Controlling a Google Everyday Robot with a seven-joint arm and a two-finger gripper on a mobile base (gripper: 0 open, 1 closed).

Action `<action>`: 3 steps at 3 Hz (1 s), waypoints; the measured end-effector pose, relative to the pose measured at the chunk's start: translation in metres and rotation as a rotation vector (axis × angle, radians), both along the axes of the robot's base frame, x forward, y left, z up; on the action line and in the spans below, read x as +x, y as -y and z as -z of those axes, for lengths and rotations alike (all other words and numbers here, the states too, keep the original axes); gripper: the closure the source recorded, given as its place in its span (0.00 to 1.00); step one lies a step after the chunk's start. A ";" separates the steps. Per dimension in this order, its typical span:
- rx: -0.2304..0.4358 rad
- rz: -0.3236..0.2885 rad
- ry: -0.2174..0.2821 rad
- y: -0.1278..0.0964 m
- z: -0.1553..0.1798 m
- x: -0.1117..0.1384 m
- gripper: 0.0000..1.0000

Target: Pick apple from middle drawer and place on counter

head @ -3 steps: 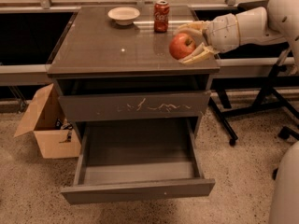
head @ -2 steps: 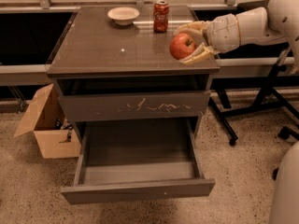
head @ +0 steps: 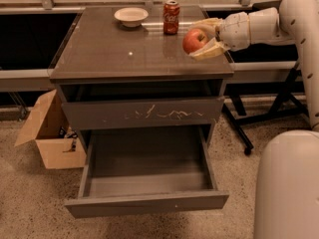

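The apple (head: 194, 40) is red with a yellowish tinge and sits between the two pale fingers (head: 210, 51) of my gripper (head: 198, 41). The gripper is shut on the apple and holds it over the right side of the counter (head: 119, 51), close to its surface; whether the apple touches it I cannot tell. My white arm reaches in from the right. The middle drawer (head: 147, 203) is pulled open below, with nothing in it.
A red soda can (head: 171, 17) and a white bowl (head: 131, 16) stand at the back of the counter. A drawer front with white scratch marks (head: 144, 114) is closed above the open drawer. A cardboard box (head: 47, 133) lies on the floor left. Black table legs (head: 244, 123) stand right.
The gripper with the apple has moved a little up in the picture, farther in over the counter. The can, the bowl and the drawer have not moved.
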State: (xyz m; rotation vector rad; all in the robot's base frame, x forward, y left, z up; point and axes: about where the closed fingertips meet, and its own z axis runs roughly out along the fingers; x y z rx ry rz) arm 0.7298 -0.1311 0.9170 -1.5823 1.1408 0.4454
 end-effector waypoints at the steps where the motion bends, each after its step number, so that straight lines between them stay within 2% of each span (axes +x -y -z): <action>1: 0.016 0.073 -0.071 0.001 0.007 0.026 1.00; 3: 0.022 0.310 -0.205 -0.004 0.014 0.080 1.00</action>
